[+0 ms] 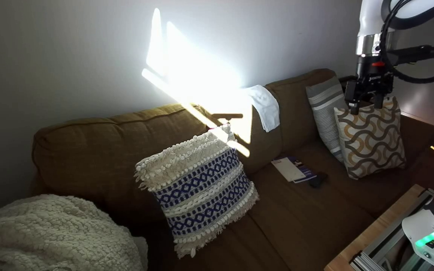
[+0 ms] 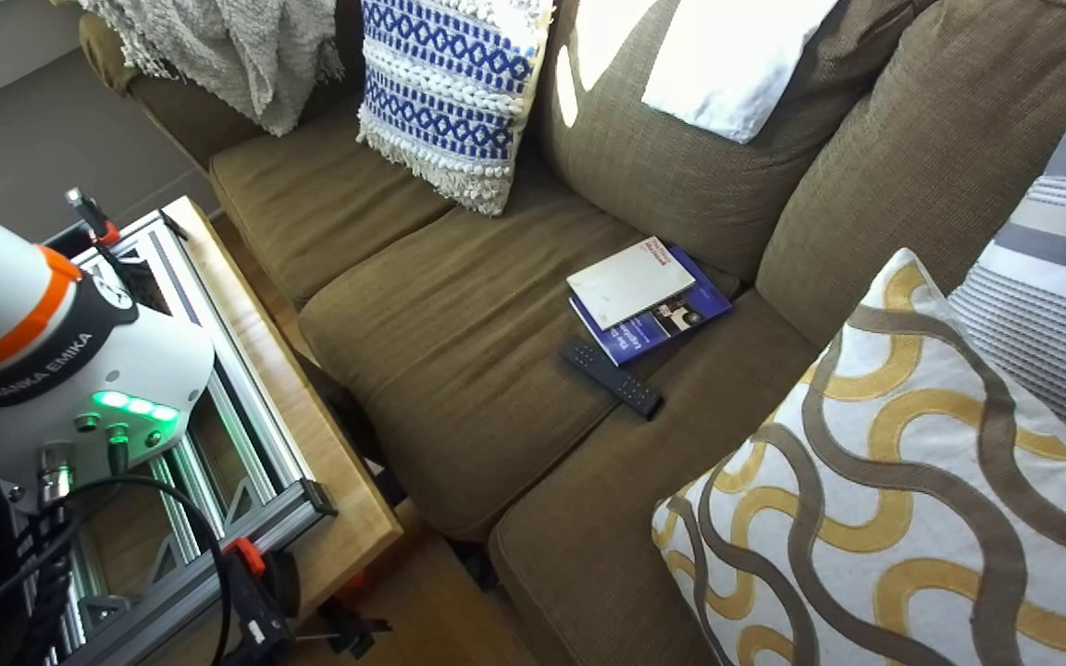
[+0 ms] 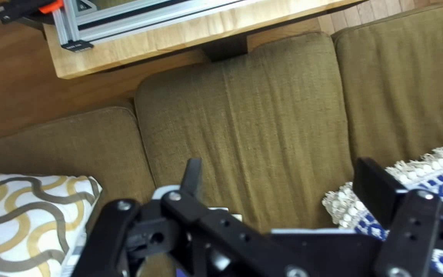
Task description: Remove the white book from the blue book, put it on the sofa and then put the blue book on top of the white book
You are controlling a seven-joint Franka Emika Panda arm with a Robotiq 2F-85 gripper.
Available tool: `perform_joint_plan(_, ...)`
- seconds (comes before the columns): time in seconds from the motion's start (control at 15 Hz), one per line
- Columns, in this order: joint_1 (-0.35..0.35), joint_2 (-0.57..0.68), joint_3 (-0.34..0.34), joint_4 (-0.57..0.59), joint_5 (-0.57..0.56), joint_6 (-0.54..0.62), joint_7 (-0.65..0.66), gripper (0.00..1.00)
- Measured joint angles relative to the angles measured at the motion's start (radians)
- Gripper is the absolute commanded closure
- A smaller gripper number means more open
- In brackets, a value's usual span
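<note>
The white book lies flat on the blue book, and both rest on the seat of the brown sofa. In an exterior view the white book covers much of the blue book, whose front and right parts show. The blue book's edge also shows beside the white one. My gripper is raised, well above the seat and apart from the books, in front of the patterned pillows. In the wrist view the gripper has its fingers wide apart with nothing between them; it hides most of the books.
A black remote lies beside the blue book. A swirl-patterned pillow and a striped pillow stand at one end. A blue-and-white knitted pillow and draped white cloth are further along. The robot's wooden table faces the sofa.
</note>
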Motion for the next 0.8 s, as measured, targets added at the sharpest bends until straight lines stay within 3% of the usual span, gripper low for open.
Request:
perform_joint_plan(0.4,-0.041,0.206,-0.060,0.002,-0.155,0.075,-0.006,0.00)
perform_joint_plan(0.8,-0.054,0.372,-0.125,0.001,-0.227,0.213,-0.006,0.00)
